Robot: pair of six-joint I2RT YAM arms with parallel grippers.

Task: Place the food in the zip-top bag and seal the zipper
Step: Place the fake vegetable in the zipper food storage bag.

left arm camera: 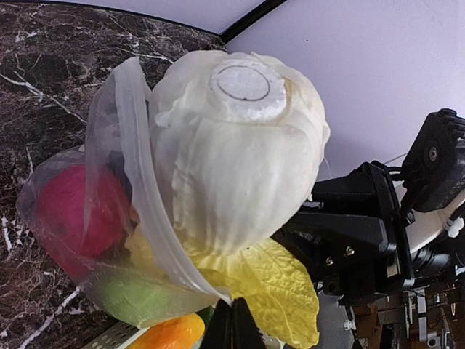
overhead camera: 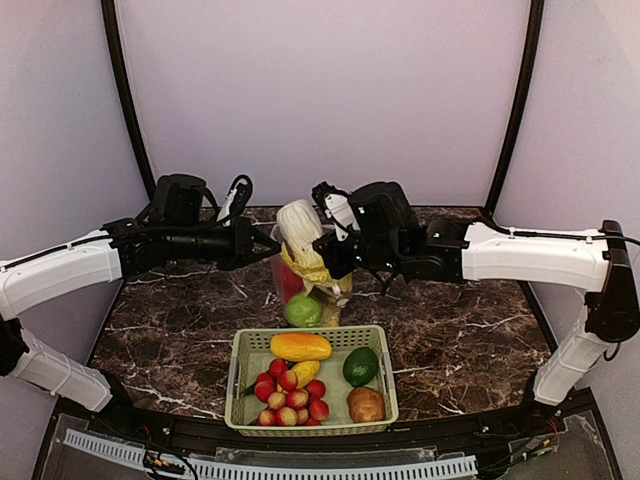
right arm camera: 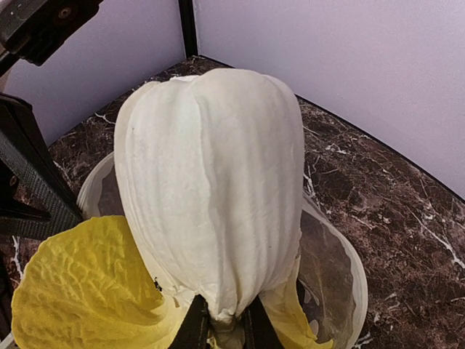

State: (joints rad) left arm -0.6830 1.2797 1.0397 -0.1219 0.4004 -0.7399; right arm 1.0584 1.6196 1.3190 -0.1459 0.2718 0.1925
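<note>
Cabbage [right arm camera: 211, 182] in right pincer [right arm camera: 221, 327], at bag [left arm camera: 102, 167] mouth

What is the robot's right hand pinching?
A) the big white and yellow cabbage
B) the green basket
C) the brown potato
A: the right gripper is clamped on the end of the cabbage, holding it at the mouth of the zip-top bag.

**Cabbage at the bag's mouth**

A large pale napa cabbage [left arm camera: 240, 167] fills the middle, with its cut stem end toward the camera and crinkled yellow-green leaves below. Against its left side gapes the clear plastic zip-top bag [left arm camera: 102, 131], which holds a magenta-pink round fruit [left arm camera: 73, 211] and a green apple [left arm camera: 134, 298]. Under the cabbage, the left gripper [left arm camera: 231, 313] pinches the bag's rim.
</note>
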